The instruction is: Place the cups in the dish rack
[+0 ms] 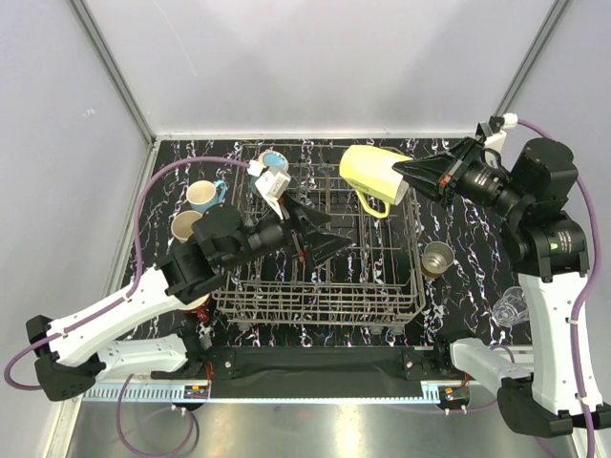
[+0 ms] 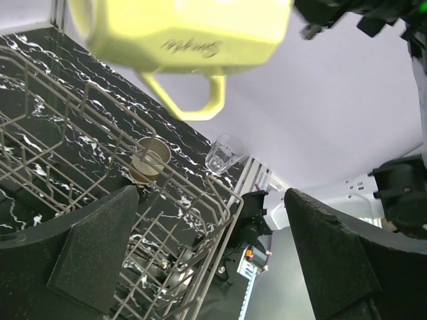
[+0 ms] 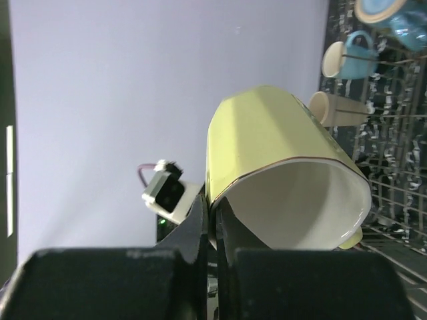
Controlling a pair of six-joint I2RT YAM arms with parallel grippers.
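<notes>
**Yellow-green mug [image 1: 374, 175] hangs over the dish rack [image 1: 315, 307], pinched at the rim by the right pincer [image 1: 407, 172].**

The mug lies on its side above the rack's far right corner, handle down. The left pincer [image 1: 329, 246] hovers spread and empty over the rack's middle. A clean placement likely means tipping the mouth down, threading the handle between tines, and releasing only once seated.

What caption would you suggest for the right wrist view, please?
Right pincer grips yellow-green mug by the rim above the dish rack.
</notes>
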